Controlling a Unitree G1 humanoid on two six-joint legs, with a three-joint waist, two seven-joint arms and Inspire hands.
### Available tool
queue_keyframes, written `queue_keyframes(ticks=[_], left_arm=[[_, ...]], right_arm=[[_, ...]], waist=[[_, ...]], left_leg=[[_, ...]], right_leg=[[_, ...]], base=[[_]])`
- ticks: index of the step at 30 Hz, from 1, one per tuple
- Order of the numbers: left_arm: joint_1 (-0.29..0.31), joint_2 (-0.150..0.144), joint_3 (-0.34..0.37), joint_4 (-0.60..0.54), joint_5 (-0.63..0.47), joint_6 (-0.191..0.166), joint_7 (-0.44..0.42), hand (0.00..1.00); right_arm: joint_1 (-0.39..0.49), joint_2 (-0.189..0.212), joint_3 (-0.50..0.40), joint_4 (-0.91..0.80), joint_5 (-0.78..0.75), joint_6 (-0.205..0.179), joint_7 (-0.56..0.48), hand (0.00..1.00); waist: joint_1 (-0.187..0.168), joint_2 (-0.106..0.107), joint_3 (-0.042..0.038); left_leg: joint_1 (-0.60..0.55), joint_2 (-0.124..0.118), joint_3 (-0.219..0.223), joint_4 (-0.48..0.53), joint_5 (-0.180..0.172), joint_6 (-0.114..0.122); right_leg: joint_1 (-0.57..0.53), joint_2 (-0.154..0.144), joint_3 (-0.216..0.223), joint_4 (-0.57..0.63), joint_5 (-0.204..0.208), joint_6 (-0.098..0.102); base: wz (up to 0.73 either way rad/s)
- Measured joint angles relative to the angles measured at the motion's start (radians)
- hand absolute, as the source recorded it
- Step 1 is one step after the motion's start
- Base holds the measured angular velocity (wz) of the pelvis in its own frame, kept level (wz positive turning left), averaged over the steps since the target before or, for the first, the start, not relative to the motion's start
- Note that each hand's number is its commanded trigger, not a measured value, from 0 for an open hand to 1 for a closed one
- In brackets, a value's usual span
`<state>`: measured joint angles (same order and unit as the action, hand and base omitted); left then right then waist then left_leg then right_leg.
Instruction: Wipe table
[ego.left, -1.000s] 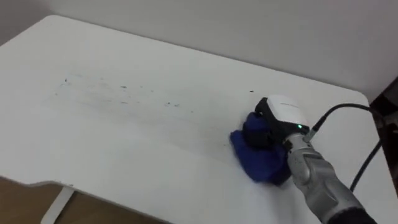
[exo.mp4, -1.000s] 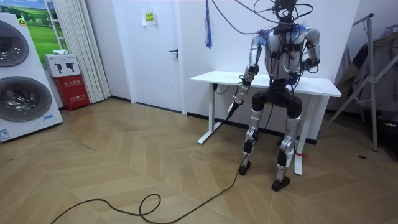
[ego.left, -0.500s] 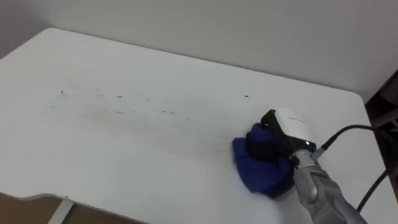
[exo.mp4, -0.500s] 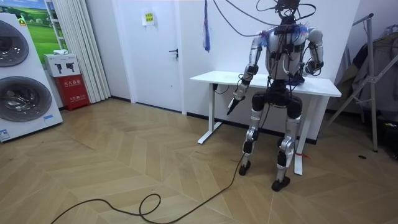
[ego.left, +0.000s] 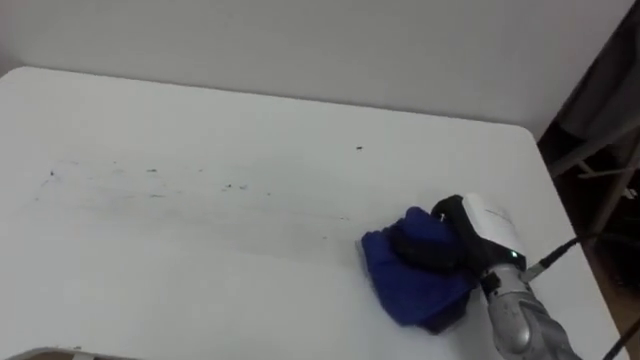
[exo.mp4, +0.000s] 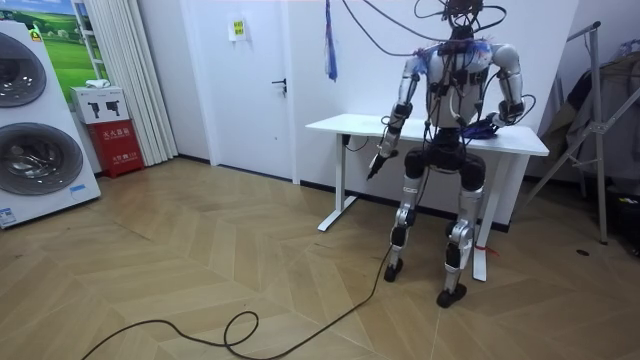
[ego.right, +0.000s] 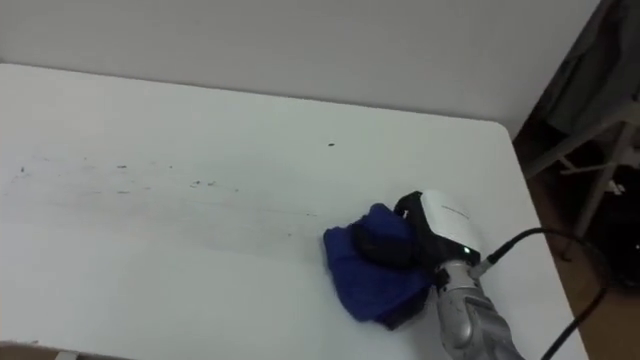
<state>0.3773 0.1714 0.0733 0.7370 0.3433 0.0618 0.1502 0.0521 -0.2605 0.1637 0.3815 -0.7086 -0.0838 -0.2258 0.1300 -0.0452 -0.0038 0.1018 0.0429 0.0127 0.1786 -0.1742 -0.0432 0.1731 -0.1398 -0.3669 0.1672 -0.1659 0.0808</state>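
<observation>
A crumpled blue cloth (ego.left: 402, 283) lies on the white table (ego.left: 200, 260), near its right end. My right hand (ego.left: 452, 236) sits on top of the cloth with its dark fingers curled into the bunched fabric. The same hand (ego.right: 412, 237) and cloth (ego.right: 362, 278) appear in the right eye view. A faint line of dark specks (ego.left: 150, 170) runs across the table's left half, and a single speck (ego.left: 358, 149) lies farther back. In the room view I stand at the table's front edge, and my left hand (exo.mp4: 375, 163) hangs relaxed beside the table (exo.mp4: 340, 123).
The table's right edge (ego.left: 560, 210) is close to the cloth, with a dark rack and hanging things (ego.left: 605, 110) beyond it. A wall runs behind the table. Washing machines (exo.mp4: 35, 130) and a door (exo.mp4: 255, 80) stand at the room view's left.
My right hand has dragged the blue cloth rightward and nearer, away from the single speck. The camera has turned right, so the whole table shifts left in the picture.
</observation>
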Motion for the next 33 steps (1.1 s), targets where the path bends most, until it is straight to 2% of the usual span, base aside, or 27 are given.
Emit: queue_keyframes(ticks=[2, 5, 7, 9, 11, 15, 20, 24, 25, 29, 32, 33], left_arm=[[-0.008, 0.000, 0.005, -0.004, -0.005, -0.022, 0.000, 0.00], [-0.022, 0.001, 0.005, 0.005, -0.081, -0.052, 0.000, 0.00], [-0.027, 0.001, 0.005, 0.005, -0.102, -0.068, 0.000, 0.00], [-0.030, 0.001, 0.005, 0.005, -0.116, -0.075, 0.000, 0.00], [-0.032, 0.003, 0.005, 0.007, -0.116, -0.085, 0.000, 0.00], [-0.041, 0.002, 0.003, 0.024, -0.137, -0.100, -0.001, 0.00], [-0.048, 0.002, 0.012, 0.034, -0.154, -0.102, -0.003, 0.00], [-0.045, -0.003, 0.059, 0.041, -0.152, -0.103, -0.005, 0.00], [-0.043, -0.006, 0.083, 0.054, -0.153, -0.104, -0.004, 0.00], [-0.018, -0.006, 0.182, 0.059, -0.134, -0.104, 0.005, 0.00], [-0.014, -0.001, 0.213, 0.088, -0.134, -0.102, 0.020, 0.00], [-0.008, -0.001, 0.224, 0.094, -0.137, -0.099, 0.022, 0.00]], right_arm=[[0.035, -0.001, -0.033, -0.038, 0.016, -0.029, 0.015, 0.00], [0.040, -0.002, -0.075, -0.051, 0.083, -0.034, 0.038, 0.00], [0.041, -0.006, -0.111, -0.051, 0.118, -0.032, 0.046, 0.00], [0.041, -0.017, -0.142, -0.063, 0.136, -0.030, 0.050, 0.00], [0.042, -0.029, -0.173, -0.106, 0.162, -0.030, 0.055, 0.00], [0.043, -0.048, -0.201, -0.161, 0.196, -0.031, 0.054, 0.00], [0.043, -0.049, -0.273, -0.196, 0.257, -0.036, 0.028, 0.00], [0.043, -0.049, -0.363, -0.191, 0.360, -0.037, -0.035, 0.00], [0.034, -0.051, -0.397, -0.160, 0.369, -0.050, -0.050, 0.00], [0.031, -0.072, -0.550, -0.003, 0.407, -0.047, -0.122, 0.00], [0.049, -0.091, -0.585, 0.115, 0.455, -0.045, -0.166, 0.00], [0.051, -0.092, -0.593, 0.187, 0.499, -0.040, -0.181, 0.00]], waist=[[-0.023, 0.001, -0.0001], [-0.049, 0.002, -0.0001], [-0.053, 0.001, 0.0014], [-0.056, -0.001, 0.0003], [-0.072, -0.003, 0.0032], [-0.075, -0.005, 0.0057], [-0.076, -0.009, 0.0064], [-0.083, -0.008, 0.0081], [-0.096, -0.009, 0.0078], [-0.124, -0.023, 0.0090], [-0.141, -0.033, 0.0077], [-0.153, -0.039, 0.0050]], left_leg=[[0.003, 0.000, 0.009, -0.002, 0.000, 0.001], [0.020, 0.001, 0.028, -0.016, -0.001, 0.002], [0.031, 0.002, 0.044, -0.026, -0.001, 0.002], [0.033, 0.004, 0.063, -0.030, -0.002, 0.004], [0.035, 0.004, 0.070, -0.034, -0.003, 0.004], [0.049, 0.005, 0.085, -0.039, -0.004, 0.004], [0.050, 0.005, 0.091, -0.049, -0.005, 0.005], [0.045, 0.005, 0.092, -0.050, -0.005, 0.005], [0.045, 0.005, 0.091, -0.050, -0.005, 0.005], [0.041, 0.005, 0.092, -0.050, -0.006, 0.006], [0.038, 0.005, 0.093, -0.049, -0.008, 0.006], [0.036, 0.005, 0.093, -0.049, -0.009, 0.006]], right_leg=[[0.000, 0.000, 0.011, 0.001, 0.000, 0.000], [0.000, 0.000, 0.031, 0.002, 0.000, 0.000], [-0.004, 0.000, 0.046, 0.004, 0.000, 0.000], [-0.016, 0.001, 0.065, 0.008, 0.000, 0.000], [-0.022, 0.001, 0.071, 0.008, 0.001, 0.001], [-0.021, 0.003, 0.089, 0.007, 0.001, 0.001], [-0.023, 0.004, 0.095, 0.005, 0.001, 0.002], [-0.027, 0.004, 0.096, 0.004, 0.001, 0.002], [-0.027, 0.004, 0.092, 0.003, 0.001, 0.002], [-0.033, 0.004, 0.092, 0.004, 0.001, 0.003], [-0.037, 0.003, 0.093, 0.004, 0.000, 0.004], [-0.037, 0.003, 0.094, 0.004, 0.000, 0.004]], base=[[-0.14], [-0.18], [-0.23], [-0.27], [-0.15], [-0.12], [-0.02], [0.01], [0.00], [0.00], [0.00], [0.00]])
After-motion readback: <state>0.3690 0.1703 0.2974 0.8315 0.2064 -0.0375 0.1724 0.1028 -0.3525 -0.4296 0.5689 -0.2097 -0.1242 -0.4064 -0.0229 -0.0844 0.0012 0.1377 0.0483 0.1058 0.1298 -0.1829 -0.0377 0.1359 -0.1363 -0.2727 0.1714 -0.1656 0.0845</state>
